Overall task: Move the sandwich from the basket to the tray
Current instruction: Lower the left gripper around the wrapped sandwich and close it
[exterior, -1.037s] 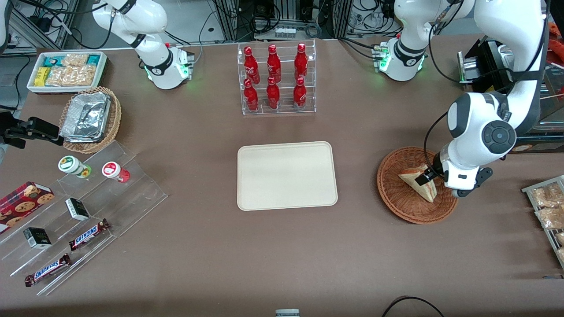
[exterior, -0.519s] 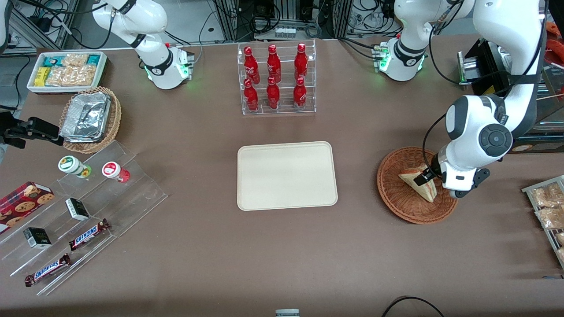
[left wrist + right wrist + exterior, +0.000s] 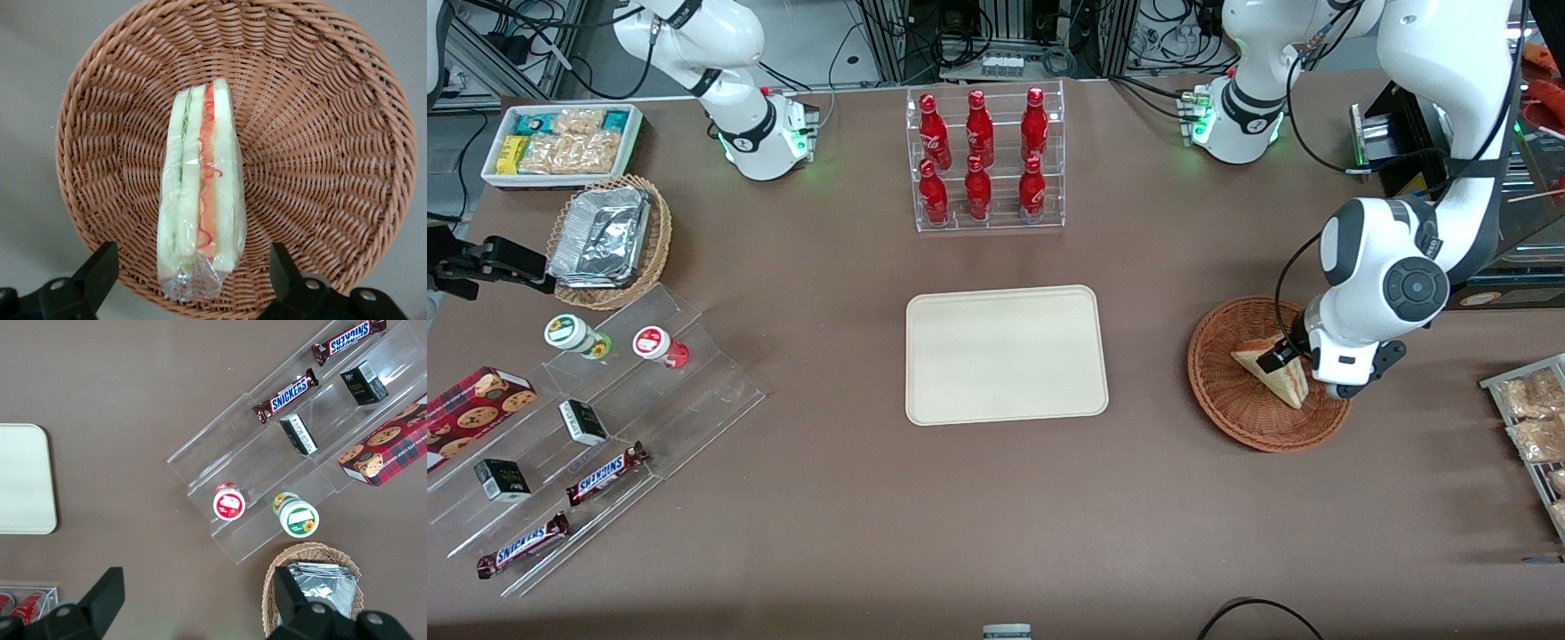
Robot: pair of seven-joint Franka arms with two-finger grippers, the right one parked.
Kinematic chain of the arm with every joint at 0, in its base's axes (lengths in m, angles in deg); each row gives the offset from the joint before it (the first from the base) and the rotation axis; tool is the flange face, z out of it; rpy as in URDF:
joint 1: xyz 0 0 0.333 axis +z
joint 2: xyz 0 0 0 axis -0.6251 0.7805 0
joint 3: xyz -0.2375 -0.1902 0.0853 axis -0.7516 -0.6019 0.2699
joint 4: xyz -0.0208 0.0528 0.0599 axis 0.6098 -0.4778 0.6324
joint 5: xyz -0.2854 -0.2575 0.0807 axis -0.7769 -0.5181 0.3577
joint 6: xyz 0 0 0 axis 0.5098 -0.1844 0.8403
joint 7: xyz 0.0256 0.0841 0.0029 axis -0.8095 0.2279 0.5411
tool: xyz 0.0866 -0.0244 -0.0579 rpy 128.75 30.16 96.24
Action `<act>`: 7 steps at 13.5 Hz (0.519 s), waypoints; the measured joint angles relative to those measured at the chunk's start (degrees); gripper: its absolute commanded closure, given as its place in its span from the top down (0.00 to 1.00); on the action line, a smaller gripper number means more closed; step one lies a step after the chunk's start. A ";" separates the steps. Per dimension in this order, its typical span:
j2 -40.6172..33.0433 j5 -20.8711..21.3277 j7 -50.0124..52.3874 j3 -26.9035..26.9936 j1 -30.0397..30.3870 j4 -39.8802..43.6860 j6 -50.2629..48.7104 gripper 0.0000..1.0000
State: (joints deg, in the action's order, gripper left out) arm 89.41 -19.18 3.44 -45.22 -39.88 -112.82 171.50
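The clear-wrapped sandwich (image 3: 1273, 370) lies in the reddish-brown wicker basket (image 3: 1227, 391), toward the working arm's end of the table. In the left wrist view the sandwich (image 3: 200, 200) stands on edge with its red, orange and green filling showing, inside the basket (image 3: 320, 133). My left gripper (image 3: 193, 277) is open just above the basket, one finger (image 3: 100, 270) on each side of the sandwich's wrapped end, with gaps between fingers and wrap. In the front view the gripper (image 3: 1285, 356) sits over the sandwich. The cream-beige tray (image 3: 1005, 354) lies empty at the table's middle.
A clear rack of red bottles (image 3: 983, 160) stands farther from the camera than the tray. A rack of snack packets (image 3: 1534, 427) lies at the working arm's table edge. A tan basket with foil containers (image 3: 609, 240), a white snack box (image 3: 560, 142) and a clear stepped display (image 3: 596, 427) lie toward the parked arm's end.
The left arm's elbow and wrist have shifted slightly lower and a little toward the tray; the gripper stays over the sandwich, which has not moved.
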 measured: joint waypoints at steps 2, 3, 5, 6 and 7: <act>0.81 0.00 0.02 0.01 0.02 -0.62 1.50 1.00; 1.05 0.00 0.04 0.02 0.06 -1.11 2.47 0.98; 1.30 -0.01 0.10 0.05 0.21 -1.82 3.50 0.34; 1.35 -0.02 0.39 0.06 0.30 -2.04 3.62 0.04; 1.35 -0.02 0.91 0.07 0.35 -2.12 3.65 0.00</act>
State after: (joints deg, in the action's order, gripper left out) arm 90.76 -19.21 4.35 -45.16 -39.53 -114.94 175.16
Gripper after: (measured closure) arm 0.154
